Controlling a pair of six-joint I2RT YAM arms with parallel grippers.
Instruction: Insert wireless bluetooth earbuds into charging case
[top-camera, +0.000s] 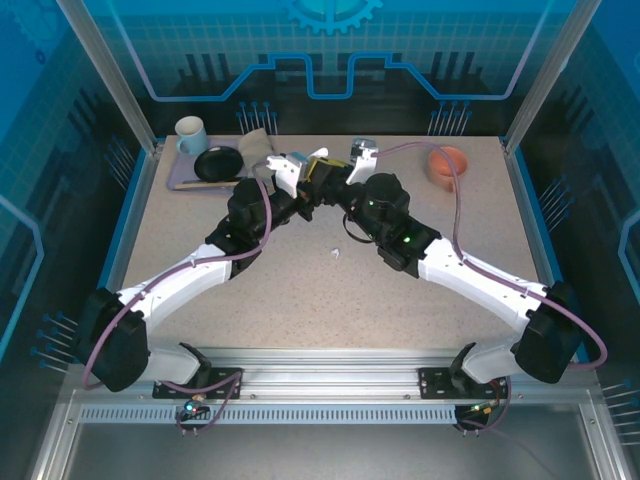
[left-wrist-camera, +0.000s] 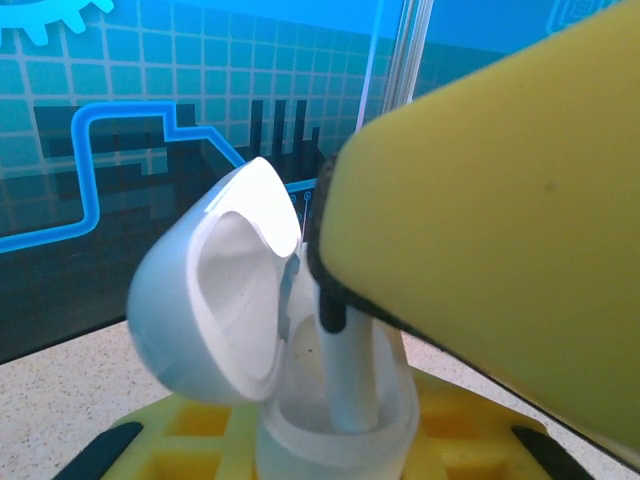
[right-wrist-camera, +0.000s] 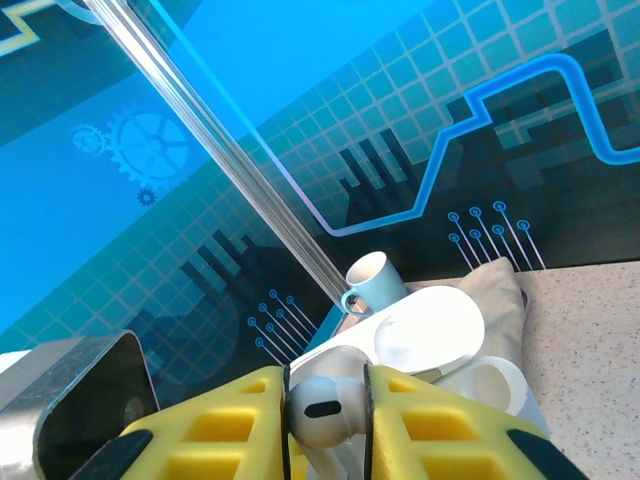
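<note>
Blue circuit-print walls (top-camera: 330, 50), speckled tbl (top-camera: 300, 300).

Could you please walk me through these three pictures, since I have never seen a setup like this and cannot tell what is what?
Gladly. The overhead picture shows two white robot arms bolted at the near edge of a speckled table, meeting over its far half. Each ends in a two-finger gripper with yellow pads. The other two pictures come from cameras on the wrists, looking along the fingers.

The left gripper holds a white charging case with its lid flipped open. The right gripper pinches a white earbud, whose stem is going down into the case.

At the back of the table stand a pale blue mug, a black dish on a tray, and an orange bowl. A small white thing lies mid-table; it is too small to identify.
</note>
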